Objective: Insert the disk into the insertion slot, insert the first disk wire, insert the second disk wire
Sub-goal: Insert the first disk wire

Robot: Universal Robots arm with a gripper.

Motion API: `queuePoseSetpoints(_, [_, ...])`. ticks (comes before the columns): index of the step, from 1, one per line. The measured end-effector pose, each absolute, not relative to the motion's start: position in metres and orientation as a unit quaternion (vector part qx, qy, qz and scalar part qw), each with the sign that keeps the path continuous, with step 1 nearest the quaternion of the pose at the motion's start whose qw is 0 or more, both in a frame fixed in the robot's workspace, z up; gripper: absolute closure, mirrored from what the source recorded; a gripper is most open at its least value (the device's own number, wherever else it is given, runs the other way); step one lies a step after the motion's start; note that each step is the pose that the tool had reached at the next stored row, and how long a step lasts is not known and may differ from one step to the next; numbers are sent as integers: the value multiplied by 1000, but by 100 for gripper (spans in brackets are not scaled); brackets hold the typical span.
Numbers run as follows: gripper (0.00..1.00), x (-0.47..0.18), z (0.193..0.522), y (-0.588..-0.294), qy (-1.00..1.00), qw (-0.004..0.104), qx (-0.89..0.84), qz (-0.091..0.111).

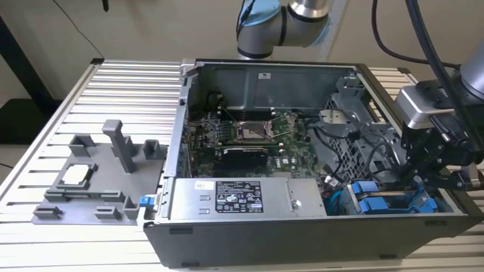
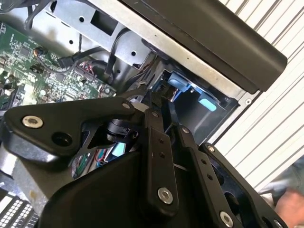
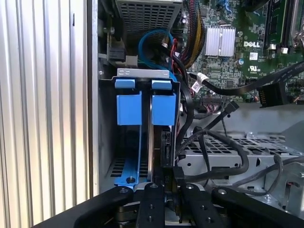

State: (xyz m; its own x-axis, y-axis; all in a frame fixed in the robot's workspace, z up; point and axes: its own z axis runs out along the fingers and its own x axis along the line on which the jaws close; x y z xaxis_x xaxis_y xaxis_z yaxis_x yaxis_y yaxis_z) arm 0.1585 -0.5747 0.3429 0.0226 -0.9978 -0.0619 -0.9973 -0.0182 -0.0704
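The insertion slot [image 3: 142, 72], a grey metal drive cage, sits in the open computer case's near corner on the exterior view's right [image 1: 412, 205]. Two blue-tabbed bays stand side by side in it, one of them empty. The disk [image 3: 164, 102] is in the one in line with my gripper, and its blue tab also shows in the second wrist view [image 2: 178, 83]. The gripper [image 3: 165, 173] [image 1: 423, 182] [image 2: 153, 97] hangs just above the cage, fingers close together on a black wire plug [image 3: 166, 147] at the disk's edge. The plug's cable [image 3: 209, 124] runs off toward the motherboard.
Black, blue and red cables [image 3: 156, 38] crowd the space behind the cage. A taller perforated cage [image 1: 355, 136], the motherboard [image 1: 250, 133] and the power supply [image 1: 250, 198] occupy the case. A grey fixture with posts [image 1: 98, 181] stands on the slatted table [image 1: 121, 85], exterior view's left.
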Motion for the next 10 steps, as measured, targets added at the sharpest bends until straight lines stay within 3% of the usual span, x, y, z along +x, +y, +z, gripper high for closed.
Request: queuePoseSetpoints(10, [81, 159, 339, -575, 704, 47, -708, -3])
